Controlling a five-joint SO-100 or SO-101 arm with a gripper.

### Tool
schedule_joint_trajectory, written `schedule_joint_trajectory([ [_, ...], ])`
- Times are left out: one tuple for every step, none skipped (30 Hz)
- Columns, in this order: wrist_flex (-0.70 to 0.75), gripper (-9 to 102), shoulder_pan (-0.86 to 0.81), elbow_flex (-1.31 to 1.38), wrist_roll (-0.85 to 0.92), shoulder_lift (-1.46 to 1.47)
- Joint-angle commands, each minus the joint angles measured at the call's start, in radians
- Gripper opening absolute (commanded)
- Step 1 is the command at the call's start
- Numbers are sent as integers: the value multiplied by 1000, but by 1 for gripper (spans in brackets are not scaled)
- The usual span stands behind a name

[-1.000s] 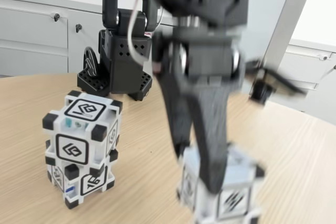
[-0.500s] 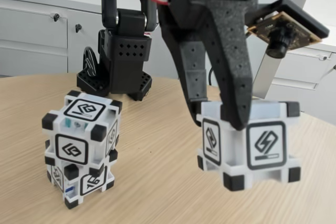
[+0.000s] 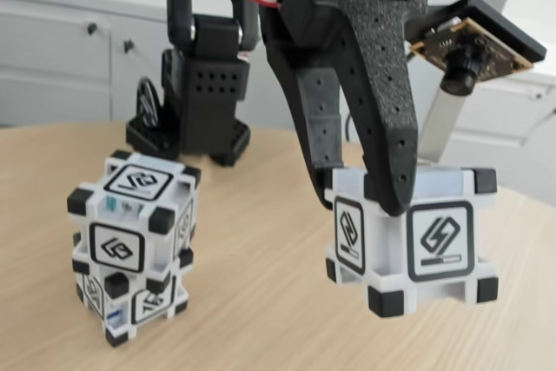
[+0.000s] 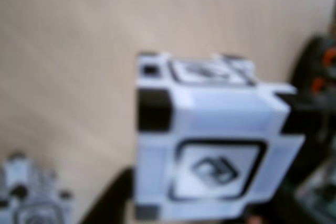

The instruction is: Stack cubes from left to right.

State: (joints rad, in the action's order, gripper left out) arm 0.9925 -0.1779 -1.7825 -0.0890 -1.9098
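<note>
One cube hangs nearest, off the wooden surface, pinched between the black jaws of the gripper at the right of the fixed view; the wrist view shows it blurred. Further left, two more cubes stand stacked, one on the other. Behind them sits the arm's black base.

- The fixed view stands low on the table, very close in front of the gripper, and faces the arm base behind it.
- The wrist view rides above the gripper and looks down, very near.
- Both views share the held cube, the stacked cubes beside the gripper, and the table.
</note>
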Motion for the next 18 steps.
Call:
schedule_joint_trajectory([
  [5,9,-8,26,-21,-51],
  [12,9,-8,28,-25,-51],
  [28,9,-9,35,-25,-51],
  [49,9,-8,37,-28,-51],
  [80,9,-8,38,-31,-51],
  [117,8,-12,38,-31,-51],
  [158,8,-15,43,-25,-51],
  [193,8,-15,46,-14,-52],
  [224,8,-8,51,-8,-61],
  [252,8,-8,58,-5,-78],
  [272,8,-8,61,-11,-95],
  [276,8,-8,63,-21,-118],
  [278,8,-8,63,-29,-147],
  [281,8,-8,63,-31,-179],
  [290,8,-8,63,-32,-210],
  [291,8,-14,63,-40,-239],
  [291,8,-18,63,-48,-267],
  [291,8,-21,63,-54,-295],
])
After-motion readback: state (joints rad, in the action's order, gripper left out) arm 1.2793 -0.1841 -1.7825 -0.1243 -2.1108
